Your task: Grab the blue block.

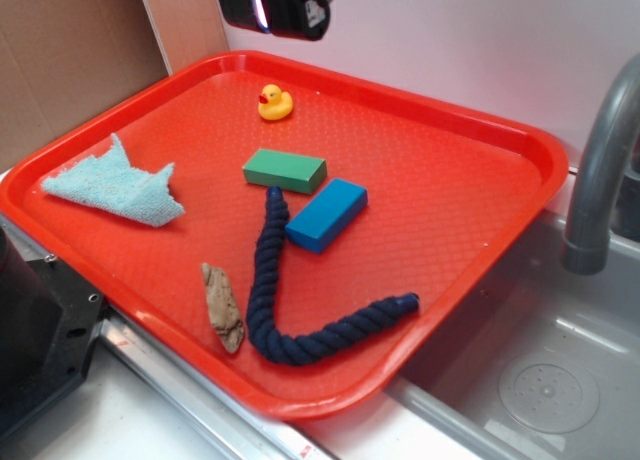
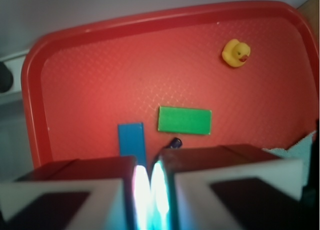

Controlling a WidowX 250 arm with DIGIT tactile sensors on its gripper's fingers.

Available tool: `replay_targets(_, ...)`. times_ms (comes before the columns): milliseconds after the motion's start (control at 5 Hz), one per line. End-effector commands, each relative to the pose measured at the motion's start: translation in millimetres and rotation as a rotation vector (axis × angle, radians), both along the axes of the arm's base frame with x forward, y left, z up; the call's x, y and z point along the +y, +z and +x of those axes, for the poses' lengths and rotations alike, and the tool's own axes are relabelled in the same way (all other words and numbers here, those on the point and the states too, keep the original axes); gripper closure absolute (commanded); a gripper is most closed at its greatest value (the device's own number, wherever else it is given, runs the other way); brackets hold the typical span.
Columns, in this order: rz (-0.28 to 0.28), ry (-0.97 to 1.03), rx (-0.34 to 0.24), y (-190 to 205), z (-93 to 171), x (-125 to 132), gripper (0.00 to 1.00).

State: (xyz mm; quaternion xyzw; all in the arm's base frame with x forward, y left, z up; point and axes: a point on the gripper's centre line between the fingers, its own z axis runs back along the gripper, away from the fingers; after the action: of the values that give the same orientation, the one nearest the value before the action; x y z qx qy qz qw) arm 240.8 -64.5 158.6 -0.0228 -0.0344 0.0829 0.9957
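Lying flat: blue block (image 1: 326, 214) | hand (image 1: 275, 5) high above, apart

Six loose things on one red tray (image 1: 480, 130), counted by kind.

Two blocks: one blue block (image 1: 326, 215) and one green block (image 1: 285, 170). One yellow rubber duck (image 1: 275, 102). One dark navy twisted rope (image 1: 290, 300). One light-blue cloth (image 1: 115, 185). One small brownish scrap (image 1: 224, 308), too unclear to name. Beside the tray stand one sink (image 1: 540, 380) and one grey faucet (image 1: 600, 170).
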Motion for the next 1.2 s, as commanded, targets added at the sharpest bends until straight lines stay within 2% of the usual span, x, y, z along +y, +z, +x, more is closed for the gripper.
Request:
replay_targets(0,0.006,-0.034,-0.068,-73.4,2.5,-6.7,0.0)
replay_targets(200,0.013,-0.035,-0.059,-110.6,1.4,-20.1,0.0)
replay_targets(600,-0.008,-0.087,-0.038,-132.8,13.1,-41.1,0.0)
replay_targets(800,-0.011,-0.086,-0.032,-131.8,28.3,-45.0,0.15)
replay_targets(1000,-0.028,-0.076,-0.012,-124.7,34.1,-39.8,1.0)
